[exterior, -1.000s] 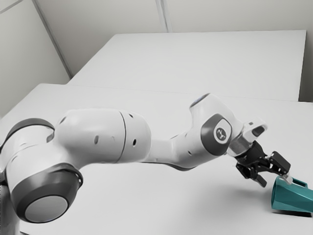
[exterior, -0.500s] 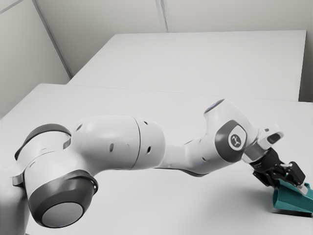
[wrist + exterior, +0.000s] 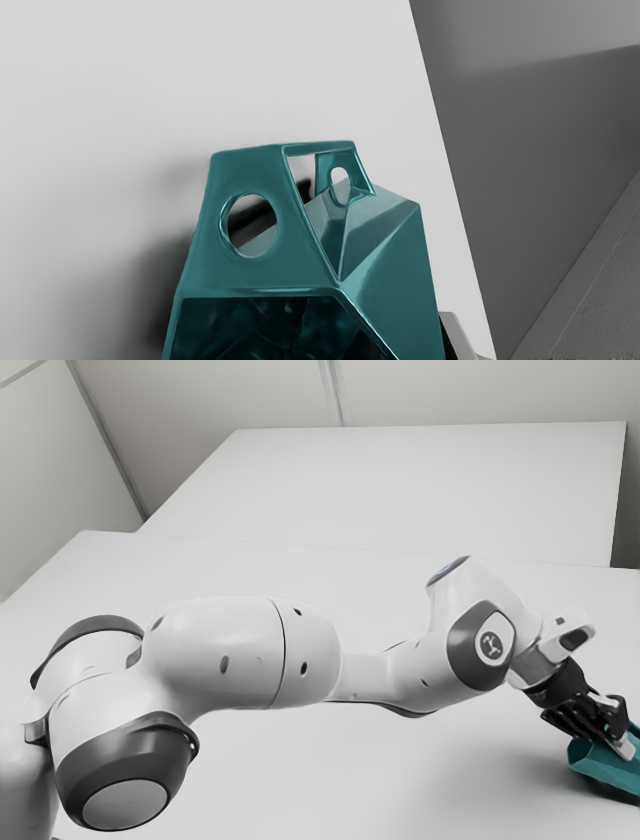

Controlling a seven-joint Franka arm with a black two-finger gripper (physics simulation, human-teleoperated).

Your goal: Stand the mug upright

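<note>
At the near end of the room, the near tabletop [image 3: 480, 760] carries the first hazard: its edge [image 3: 446, 175] passes close by the mug [image 3: 603, 766], and a sideways push could send the mug over. With the arm [image 3: 235, 652] reaching far out, a small error in its swing could likewise shove the mug along. As for the gripper [image 3: 623, 748], it stands closed on the mug; should its hold be poor, the slanted, glossy walls could slip and roll during a turn. Mug condition: over on its side, tilted, mouth toward the gripper, not upright; any clearance beneath cannot be established. Released short of vertical, it would likely topple. Its handle [image 3: 250, 170], projecting, could catch on the tabletop.

Count, by size: tabletops, two, near and far [image 3: 430, 490]; arm, one; gripper, one; mug, one; handle, one.
</note>
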